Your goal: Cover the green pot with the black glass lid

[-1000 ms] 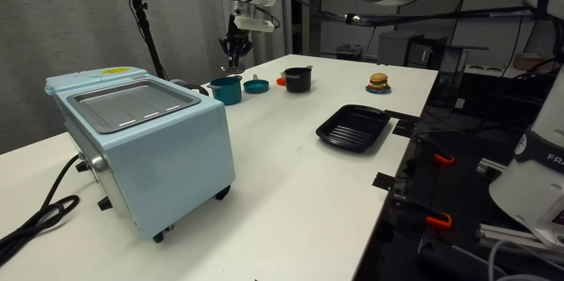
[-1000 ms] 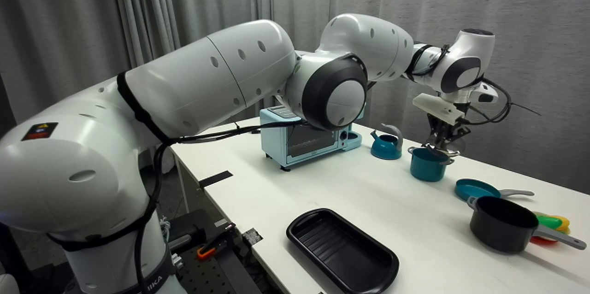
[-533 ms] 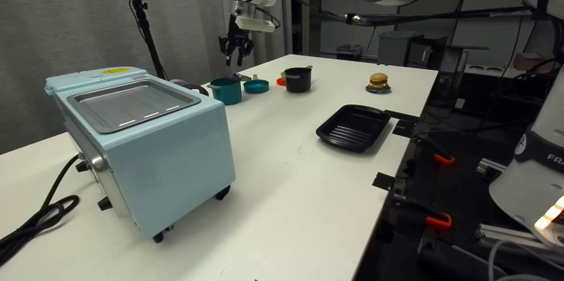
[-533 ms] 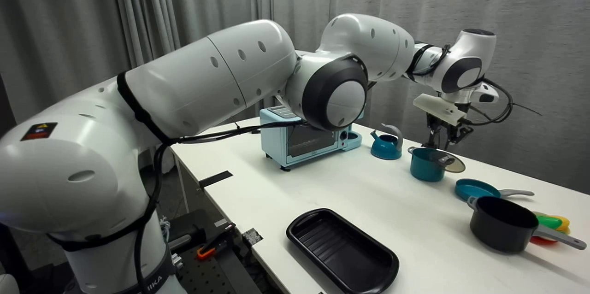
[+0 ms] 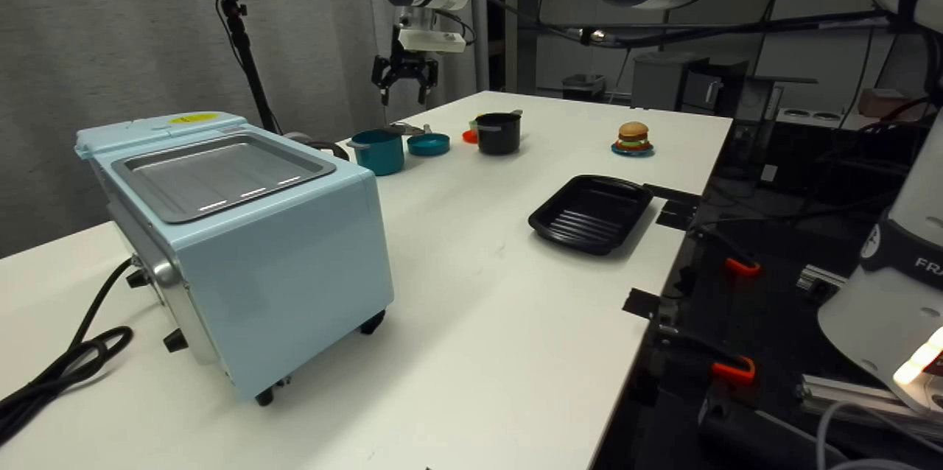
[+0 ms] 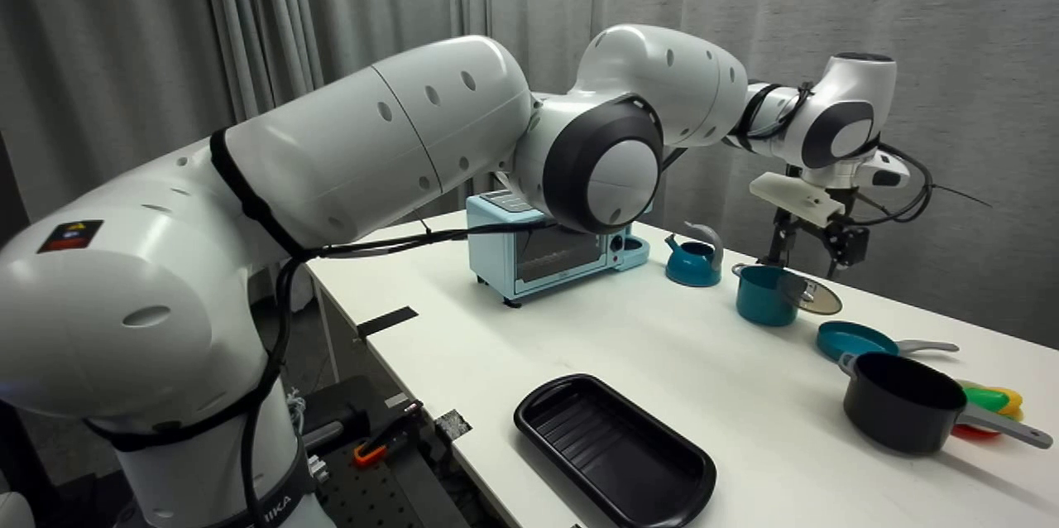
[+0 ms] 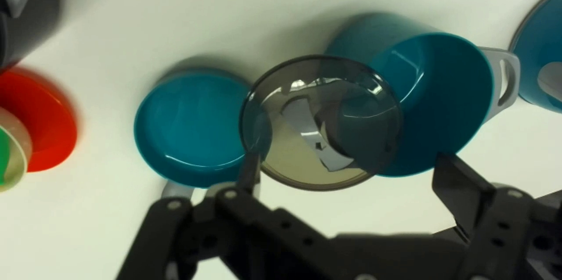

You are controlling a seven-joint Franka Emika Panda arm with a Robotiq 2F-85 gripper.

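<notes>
White table (image 6: 496,350) before grey curtains (image 6: 397,31), gripper (image 5: 404,96) spread wide, black glass lid (image 7: 320,122) below it, off-centre and overhanging one side of the green pot (image 6: 763,303), also beneath

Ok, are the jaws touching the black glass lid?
Apart: in an exterior view the open jaws hang above the lid, with a clear gap between.

Below my black fingers (image 7: 464,190), the lid (image 7: 321,123) is smoky grey, dark-rimmed; near them I see the pot (image 7: 443,104), teal and grey-handled, and a plain teal pan (image 7: 193,126).
</notes>
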